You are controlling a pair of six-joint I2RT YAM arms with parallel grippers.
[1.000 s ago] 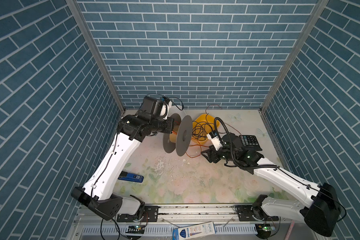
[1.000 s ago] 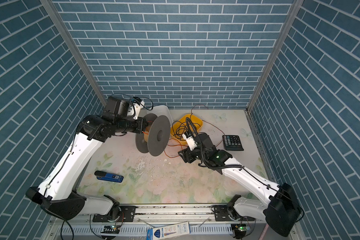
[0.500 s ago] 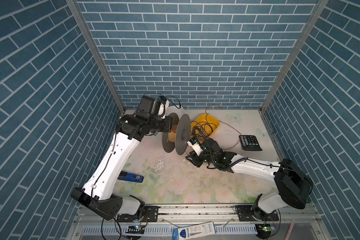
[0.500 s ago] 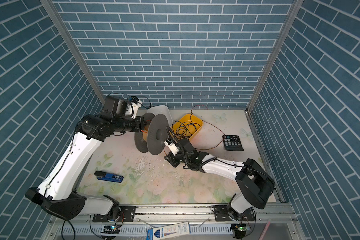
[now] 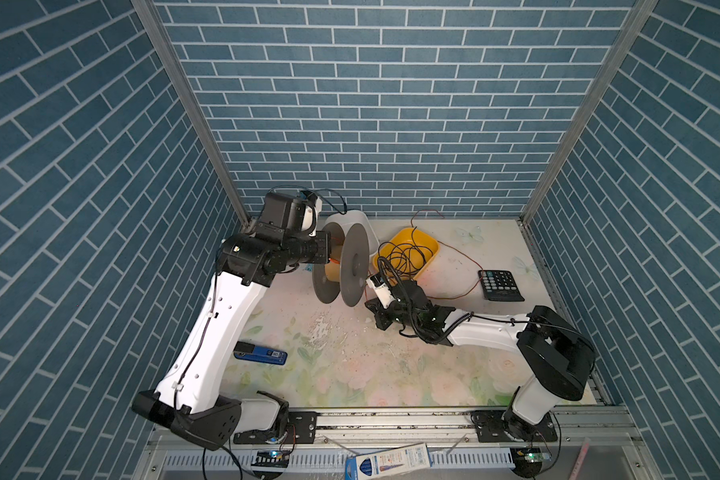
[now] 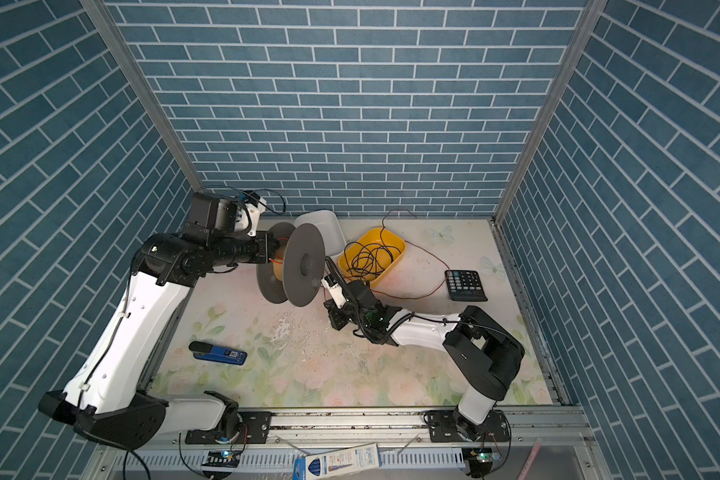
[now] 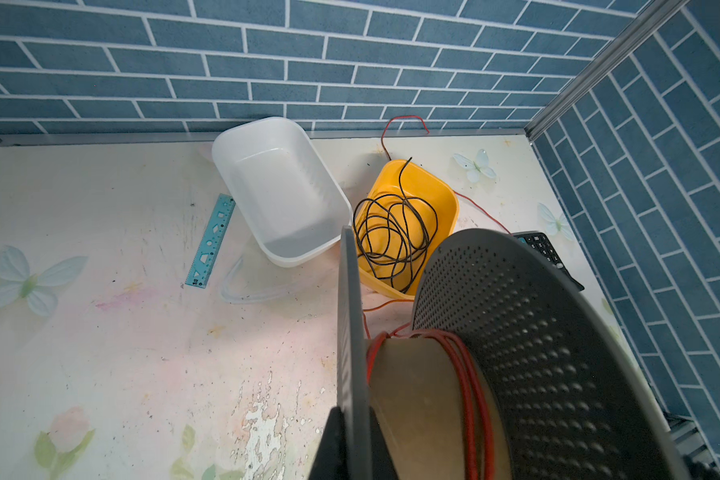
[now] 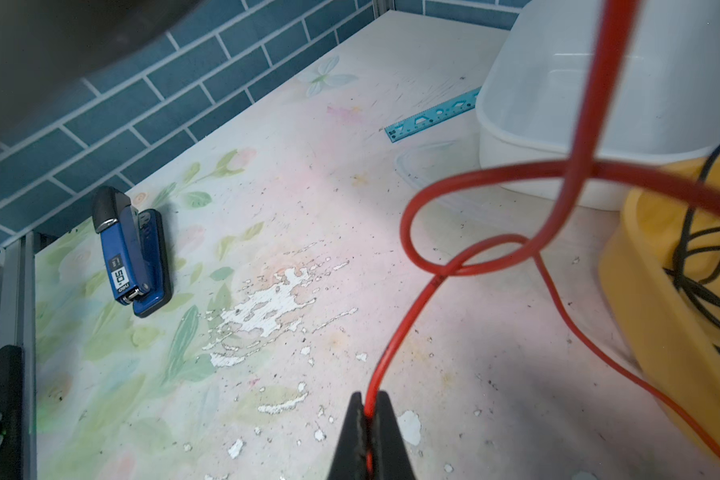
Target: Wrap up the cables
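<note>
One perforated grey spool, glossy red wire

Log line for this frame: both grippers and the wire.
left gripper: shut on spool | right gripper: shut on wire | wire: red, few turns on spool, rest loose on table

I see blue brick-pattern walls on three sides, aluminium corner posts, floral-print tabletop with flaked patch mid-surface, aluminium rail along near edge. Even light.
</note>
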